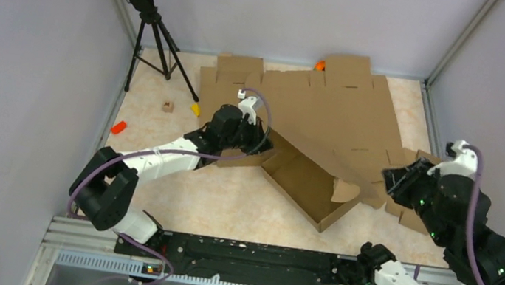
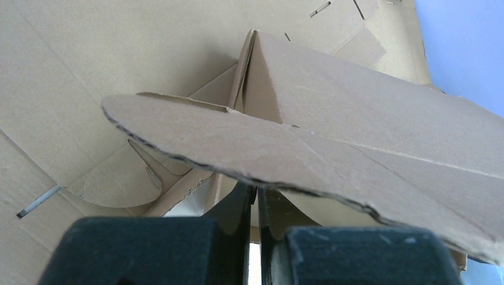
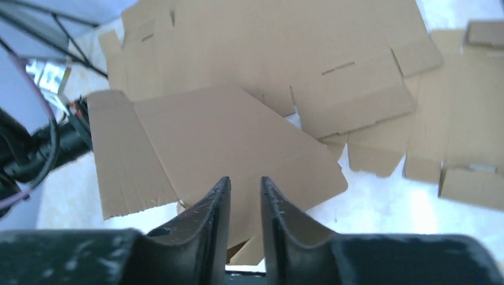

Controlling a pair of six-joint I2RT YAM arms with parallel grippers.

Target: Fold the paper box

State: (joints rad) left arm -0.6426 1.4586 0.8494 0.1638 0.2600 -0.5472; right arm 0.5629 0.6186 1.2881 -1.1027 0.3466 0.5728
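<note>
The paper box (image 1: 307, 186) lies half formed on the table (image 1: 226, 202) between the 2 claws: an open shallow tray with standing side walls, and a broad lid panel (image 3: 238, 136) rising aslant from its far edge. The left claw (image 2: 257, 193) sits at the box's left corner, its 2 fingers pressed together with only a hairline slit between them. Their tips run under the edge of a rounded flap (image 2: 238, 139) that spreads just ahead of and above them. Whether a thin layer of cardboard is nipped there I cannot tell. Ahead of this claw, past the flap, 2 creased panels meet in an upright ridge. The right claw (image 3: 245, 184) hangs at the box's right end, fingers parted by a narrow gap with nothing between them. The lid panel spreads ahead of and below its tips, apart from them. Beyond both claws, toward the back wall, flat cardboard blanks (image 1: 330, 97) with notched edges overlap on the table, and more lie just right of the right claw. Left of the left claw lie a yellow piece (image 1: 196, 109), a small brown cube (image 1: 167, 107) and an orange piece (image 1: 118, 127), with a black tripod (image 1: 157, 32) farther back.
</note>
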